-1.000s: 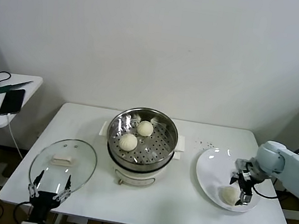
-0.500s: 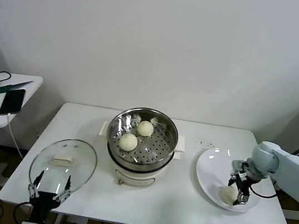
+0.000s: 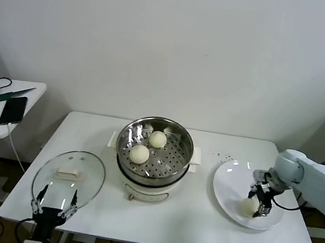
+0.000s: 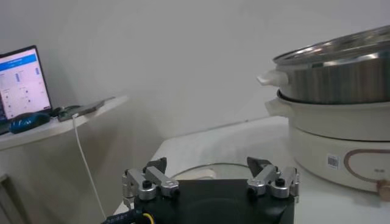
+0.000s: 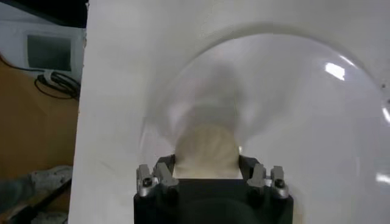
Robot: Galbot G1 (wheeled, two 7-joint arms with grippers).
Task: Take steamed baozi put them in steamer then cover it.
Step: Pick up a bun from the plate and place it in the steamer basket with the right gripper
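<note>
Two buns (image 3: 148, 146) are sitting in the steamer (image 3: 153, 157) at frame centre. The right end effector (image 3: 258, 207) is pinching a third bun (image 3: 250, 206) on the plate (image 3: 229, 186) at right — not yet carried over. The lid (image 3: 69, 176) is lying on the counter (image 3: 196, 224) lower left, by the spread left end effector (image 3: 51, 207). No readable writing — only a blurred label on the steamer's base.

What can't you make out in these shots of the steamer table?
- Right wrist view: the underside of the cream-white dough bun, hidden by the right end effector closed on it.
- Left wrist view: the inside of the shiny steel steamer pot, seen side-on only.
- Head view: the black phone screen, too small.
</note>
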